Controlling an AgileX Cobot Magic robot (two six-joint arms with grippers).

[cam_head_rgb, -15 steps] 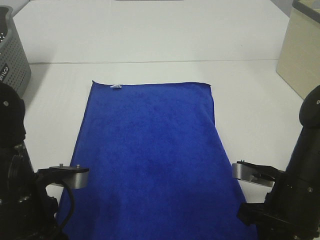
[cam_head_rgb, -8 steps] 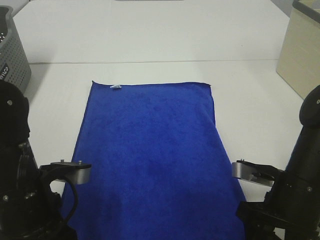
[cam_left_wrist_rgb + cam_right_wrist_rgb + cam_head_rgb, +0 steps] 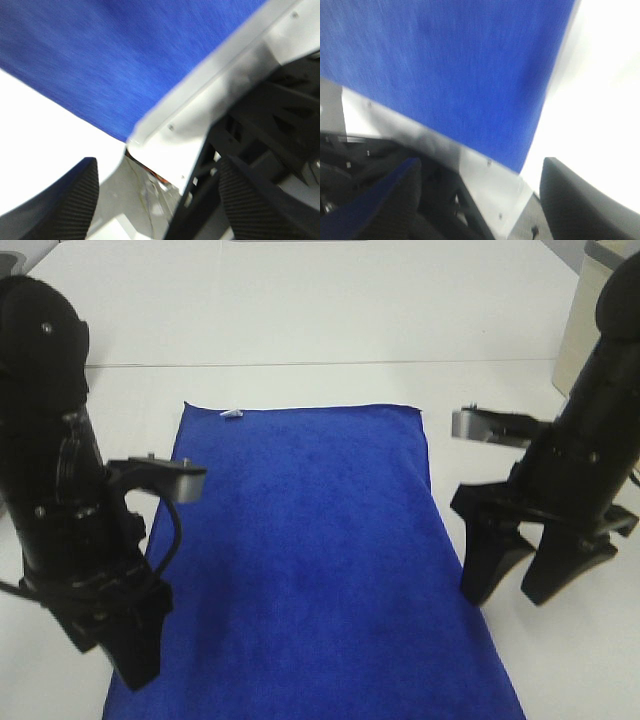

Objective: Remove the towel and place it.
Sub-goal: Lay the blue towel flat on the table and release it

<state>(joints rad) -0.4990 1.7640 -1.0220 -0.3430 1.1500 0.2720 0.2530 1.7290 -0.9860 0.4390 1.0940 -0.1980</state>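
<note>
- towel (image 3: 300, 560): royal-blue rectangle lying flat on the white table (image 3: 300, 320), filling the centre and lower centre of the exterior high frame; its long sides run from mid-frame down to the bottom edge.
- white tag (image 3: 232, 413): small, at the towel's far edge, near its upper-left corner.
- left gripper (image 3: 128, 655): lower left of the frame, pointing down over the towel's left border. it does not touch the cloth.
- left wrist view: the left gripper (image 3: 160, 215) has its two dark fingers (image 3: 65, 200) spread wide apart, with blue cloth and white table beyond them.
- right gripper (image 3: 515, 590): right of centre, over bare table just beside the towel's right edge, its fingers parted.
- right wrist view: the same gripper (image 3: 480, 210) shows both fingers (image 3: 590, 200) well apart, with the towel's edge beyond them.
- grey basket (image 3: 25, 350): upper left corner, well apart from the towel.
- beige box (image 3: 595, 350): upper right corner, partly hidden behind the right arm.
</note>
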